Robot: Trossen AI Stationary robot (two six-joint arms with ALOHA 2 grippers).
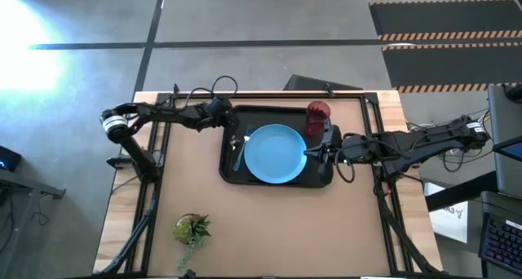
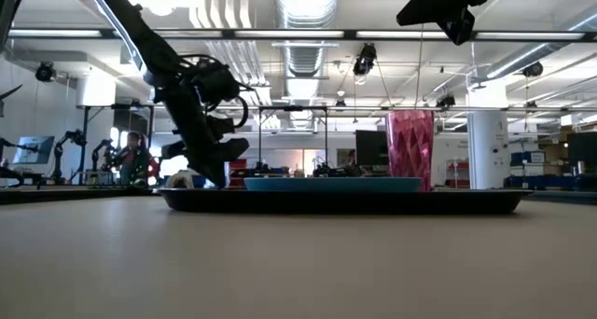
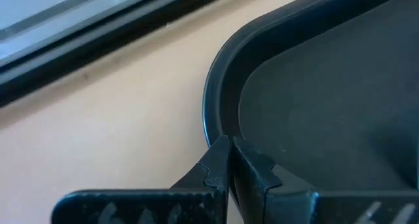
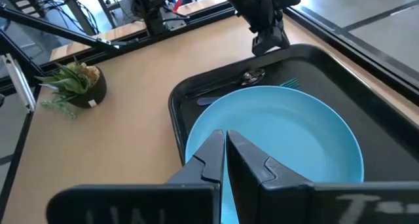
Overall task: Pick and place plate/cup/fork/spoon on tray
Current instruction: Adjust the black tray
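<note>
One light-blue plate [image 1: 274,154] lay flat in the middle of the single black tray [image 1: 230,171], which sat on the desk [image 1: 269,230] toward its far side. One dark-red cup [image 1: 317,116] stood upright in the tray's far right corner, just beside the plate's rim and apart from it. One fork [image 1: 239,152] with a light-blue handle lay on the tray floor along the plate's left edge, and one dark spoon [image 4: 252,75] lay next to it; in the right wrist view both rested side by side between the plate and the tray's rim. In the low view the plate [image 2: 332,183] showed as a thin blue band above the tray's rim [image 2: 345,202], with the cup [image 2: 409,148] rising beside it.

The left pincer [image 1: 231,126] hung over the tray's far left corner, its fingers [image 3: 219,165] pressed together with nothing between them, tips just above the rim's inner curve. The right pincer [image 1: 308,152] was at the plate's right edge, over the tray; its fingers [image 4: 216,155] were likewise closed and empty, the tips well above the plate's right rim.

One small green potted plant [image 1: 192,228] stood on the desk near its front left, well apart from the tray. In the room beyond the desk a person [image 2: 133,159] could be seen in the low view.
</note>
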